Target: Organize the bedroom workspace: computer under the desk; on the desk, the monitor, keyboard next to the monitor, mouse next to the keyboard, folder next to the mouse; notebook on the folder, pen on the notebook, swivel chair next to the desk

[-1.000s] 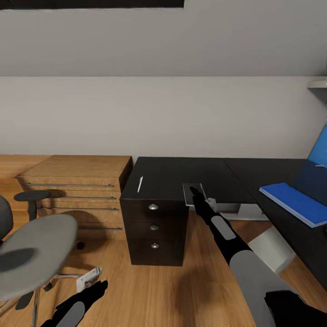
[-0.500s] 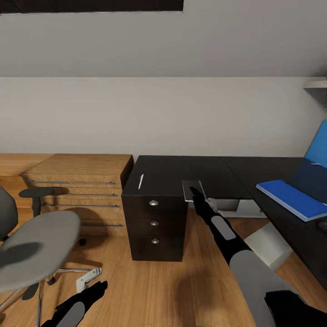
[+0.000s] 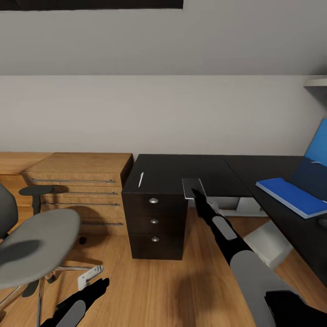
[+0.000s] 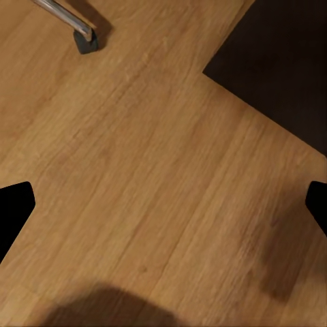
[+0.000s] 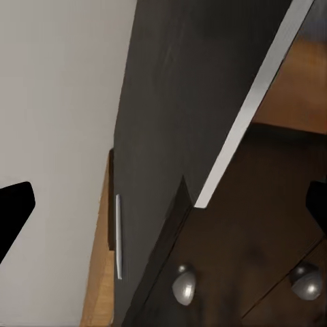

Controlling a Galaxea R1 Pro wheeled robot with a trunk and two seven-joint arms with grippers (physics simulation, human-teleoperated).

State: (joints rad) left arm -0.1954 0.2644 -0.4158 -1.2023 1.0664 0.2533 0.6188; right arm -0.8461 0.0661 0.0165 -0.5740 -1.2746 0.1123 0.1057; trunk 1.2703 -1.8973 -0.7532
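The right gripper point(image 3: 194, 190) is open and empty over the notebook point(image 3: 192, 187) at the desk point(image 3: 181, 170) front edge — the pen point(image 3: 141, 179) lies well to its left on the desk top. The folder point(image 3: 290, 196) rests far right. The left gripper point(image 4: 163, 204) hangs splayed over floor point(image 4: 136, 177).

Pretty even, soft indoor light with no glare, everything rendered sharp in the head view, just blurry-edged shadows on the wood floor point(image 3: 150, 281) beside the swivel chair point(image 3: 36, 245), and a dim smudge across the left wrist view's planks.
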